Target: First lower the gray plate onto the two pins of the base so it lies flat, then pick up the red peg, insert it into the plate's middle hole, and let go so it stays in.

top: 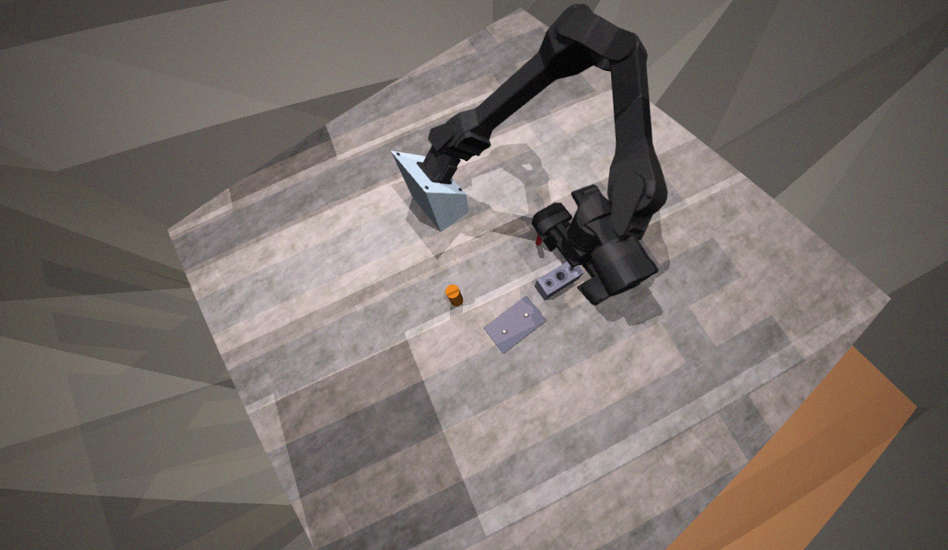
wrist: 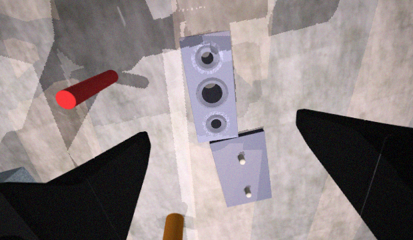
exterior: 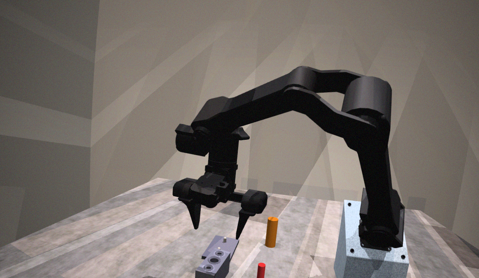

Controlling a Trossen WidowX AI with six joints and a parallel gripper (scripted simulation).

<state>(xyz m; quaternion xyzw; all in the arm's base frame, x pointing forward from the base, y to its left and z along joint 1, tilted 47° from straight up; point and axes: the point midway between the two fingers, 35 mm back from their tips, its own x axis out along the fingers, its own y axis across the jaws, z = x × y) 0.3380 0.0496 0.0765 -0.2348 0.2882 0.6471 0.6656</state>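
From my station I have the gripper (exterior: pixel 216 234) (wrist: pixel 222 127) hanging above the work surface (exterior: pixel 140 221), its 2 fingers spread wide apart with nothing between them. In the wrist view I see the gray plate (top: pixel 558 281) (exterior: pixel 213 263) (wrist: pixel 210 90) — a thick block with 3 holes in a row, the middle hole (wrist: pixel 212 93) the widest. It is off the base (top: pixel 514 324) (exterior: pixel 220 246) (wrist: pixel 241 168), just beside it; I can't tell whether the 2 touch.

The base lies flat on the surface, its 2 pale pins (top: pixel 525 315) (exterior: pixel 224 239) (wrist: pixel 242 159) pointing up and bare. The red peg (top: pixel 538 241) (exterior: pixel 261 270) (wrist: pixel 88 89) stands upright on its own, apart from the plate; my top view catches only a bit of it past the arm (top: pixel 630 130) (exterior: pixel 261 100), and the exterior frame cuts off its lower end.

I also have an orange cylinder (top: pixel 454 294) (exterior: pixel 271 232) (wrist: pixel 173 227) standing upright near the base — not touching it. The arm is mounted on a pale blue block (top: pixel 444 208) (exterior: pixel 351 261) (wrist: pixel 21 175), well apart from the base.
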